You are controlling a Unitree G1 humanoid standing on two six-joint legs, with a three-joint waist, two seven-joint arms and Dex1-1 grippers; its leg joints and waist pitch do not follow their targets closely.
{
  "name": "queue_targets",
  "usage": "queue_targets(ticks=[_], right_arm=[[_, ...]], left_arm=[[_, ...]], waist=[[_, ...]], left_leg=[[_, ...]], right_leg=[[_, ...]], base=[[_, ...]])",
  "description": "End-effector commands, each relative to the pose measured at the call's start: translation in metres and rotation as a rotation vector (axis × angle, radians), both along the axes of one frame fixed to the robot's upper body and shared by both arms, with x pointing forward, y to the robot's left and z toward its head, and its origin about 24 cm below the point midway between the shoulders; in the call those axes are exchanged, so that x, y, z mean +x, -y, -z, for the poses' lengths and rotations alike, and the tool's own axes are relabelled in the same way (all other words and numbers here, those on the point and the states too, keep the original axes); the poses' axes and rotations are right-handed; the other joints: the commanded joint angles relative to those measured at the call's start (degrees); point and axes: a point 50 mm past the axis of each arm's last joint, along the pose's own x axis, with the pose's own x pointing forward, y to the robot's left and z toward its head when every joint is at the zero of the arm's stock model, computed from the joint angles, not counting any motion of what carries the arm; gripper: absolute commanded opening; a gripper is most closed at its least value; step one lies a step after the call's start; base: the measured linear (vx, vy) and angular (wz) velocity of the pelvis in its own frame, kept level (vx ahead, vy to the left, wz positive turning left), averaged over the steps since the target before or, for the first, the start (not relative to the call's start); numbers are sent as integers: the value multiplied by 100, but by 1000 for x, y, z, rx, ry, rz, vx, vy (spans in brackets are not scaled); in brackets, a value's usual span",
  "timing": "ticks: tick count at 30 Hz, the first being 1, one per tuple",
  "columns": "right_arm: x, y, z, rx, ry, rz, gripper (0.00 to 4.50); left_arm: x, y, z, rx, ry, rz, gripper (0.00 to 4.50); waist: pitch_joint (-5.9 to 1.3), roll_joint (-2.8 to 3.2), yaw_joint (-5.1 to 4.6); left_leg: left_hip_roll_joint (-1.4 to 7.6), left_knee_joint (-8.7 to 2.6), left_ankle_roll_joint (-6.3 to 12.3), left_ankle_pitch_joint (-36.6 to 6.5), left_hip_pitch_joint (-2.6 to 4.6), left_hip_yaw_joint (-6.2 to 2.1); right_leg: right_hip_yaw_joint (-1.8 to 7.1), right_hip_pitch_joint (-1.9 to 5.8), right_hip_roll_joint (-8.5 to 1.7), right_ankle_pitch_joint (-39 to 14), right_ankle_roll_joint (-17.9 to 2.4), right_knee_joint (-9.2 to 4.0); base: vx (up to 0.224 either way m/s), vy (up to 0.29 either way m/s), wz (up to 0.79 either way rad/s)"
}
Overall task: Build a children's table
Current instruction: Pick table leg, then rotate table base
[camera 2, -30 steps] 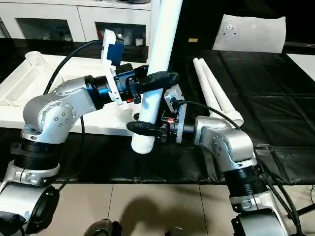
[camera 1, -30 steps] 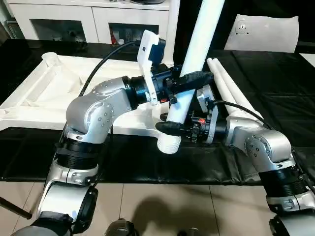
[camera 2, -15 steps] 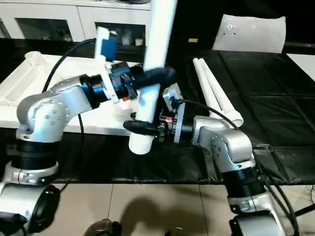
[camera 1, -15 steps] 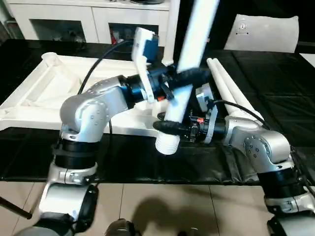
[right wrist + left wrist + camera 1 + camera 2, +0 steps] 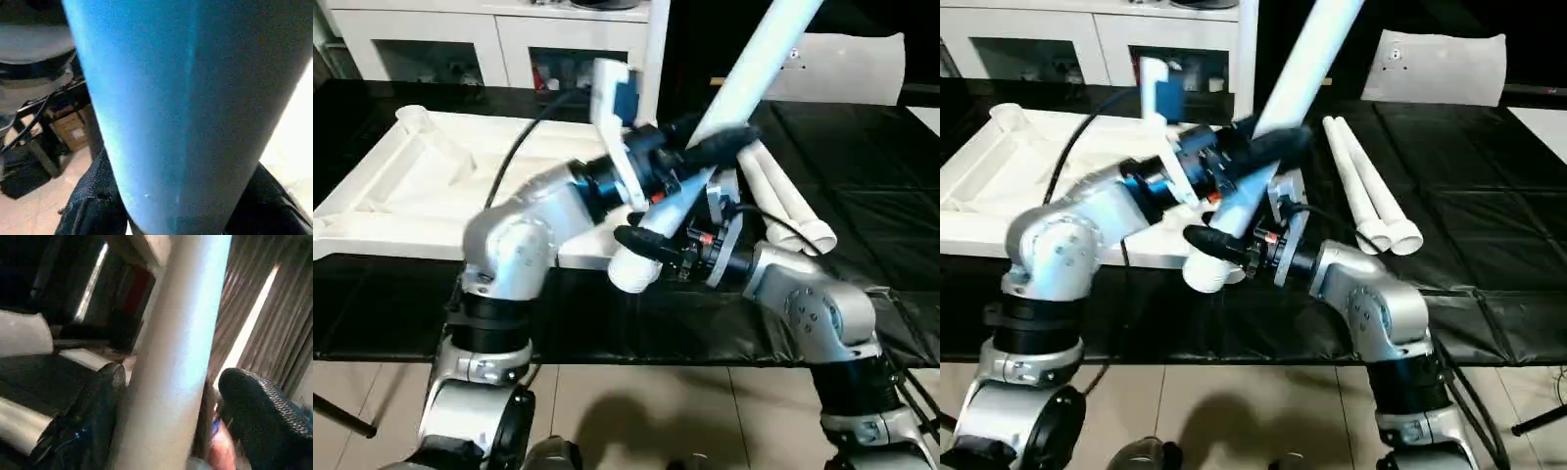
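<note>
The white tabletop (image 5: pixel 401 191) lies upside down at the left of the black-covered table, ribs and a round corner socket (image 5: pixel 414 117) facing up. I hold one long white tube leg (image 5: pixel 749 73) in my right gripper, tilted with its upper end leaning to the right and its ribbed lower end (image 5: pixel 628 270) over the table's front. My left gripper (image 5: pixel 700 162) is opening around the leg's middle, its fingers (image 5: pixel 98 401) on either side of the tube. My right gripper (image 5: pixel 651 247) is shut on the leg near its lower end. Two more legs (image 5: pixel 1371 196) lie side by side on the right.
A white cabinet with glass doors (image 5: pixel 499 39) stands behind the table. A flat white board (image 5: pixel 847 64) leans at the back right. Black cloth (image 5: pixel 871 157) covers the table's right half. Tiled floor (image 5: pixel 636 421) shows below the front edge.
The leg has swung from nearly upright to a slant, top end to the right and lower end to the left. Both arms moved with it, only the right still gripping.
</note>
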Motion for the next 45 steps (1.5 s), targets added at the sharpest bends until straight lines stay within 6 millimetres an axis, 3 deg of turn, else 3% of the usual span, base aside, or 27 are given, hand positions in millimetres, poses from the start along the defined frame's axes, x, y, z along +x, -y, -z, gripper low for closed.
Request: queue_targets(ticks=[1,3,9,13,14,16,20,22,24,36,44,45], right_arm=[[7,11,4,4,-15,103,191],[15,19,1,36,-6,220,191],[19,32,-2,20,20,352,191],[19,42,4,-78,47,440,191],[19,45,7,-119,53,475,190],[18,47,12,-161,58,508,190],[14,48,18,-190,56,541,190],[13,47,20,-196,56,551,190],[10,45,23,-212,55,569,190],[-7,38,32,-195,26,529,190],[-12,35,34,-186,15,507,190],[-12,35,34,-185,13,505,190]], left_arm=[[-3,0,-17,-68,46,13,391],[4,-14,-21,-143,36,-52,401],[17,-40,-16,-109,51,-176,450],[28,-57,11,199,110,-276,450],[34,-66,27,378,159,-318,450],[38,-76,45,573,219,-335,450],[39,-97,79,899,303,-260,450],[38,-104,90,990,318,-207,414],[36,-111,101,1080,336,-124,411],[45,-122,124,1162,305,71,305],[50,-117,129,1129,270,130,253],[51,-117,130,1134,267,131,248]], waist=[[-520,-21,-30],[-514,-46,-29],[-527,1,-62],[-525,31,-83],[-528,58,-80],[-535,59,-102],[-549,86,-149],[-547,96,-165],[-541,104,-168],[-528,147,-160],[-543,153,-131],[-549,176,-124]], left_leg=[[205,-403,-284,-1421,242,-133],[200,-400,-277,-1411,234,-126],[192,-425,-326,-1398,250,-137],[194,-449,-359,-1391,261,-155],[202,-468,-423,-1464,272,-166],[201,-476,-475,-1499,276,-164],[200,-488,-535,-1521,267,-167],[210,-498,-548,-1566,278,-164],[213,-499,-539,-1617,291,-158],[218,-513,-585,-2113,331,-158],[229,-503,-494,-1973,316,-162],[236,-500,-490,-1979,321,-167]], right_leg=[[150,173,-366,-1626,-1024,-535],[150,172,-368,-1688,-1016,-547],[143,170,-319,-1602,-811,-525],[155,148,-321,-1623,-655,-551],[158,133,-328,-1683,-603,-548],[161,144,-328,-1672,-576,-528],[167,146,-344,-1426,-696,-503],[168,140,-352,-1313,-786,-491],[165,126,-358,-1260,-914,-494],[178,105,-406,-1392,-1173,-508],[183,148,-429,-1166,-1314,-489],[182,149,-431,-1116,-1330,-478]], base=[[0,0,0],[0,0,0],[0,0,0],[0,0,0],[0,0,0],[0,0,0],[0,0,0],[0,0,0],[0,0,0],[0,0,0],[0,0,0],[0,0,0]])
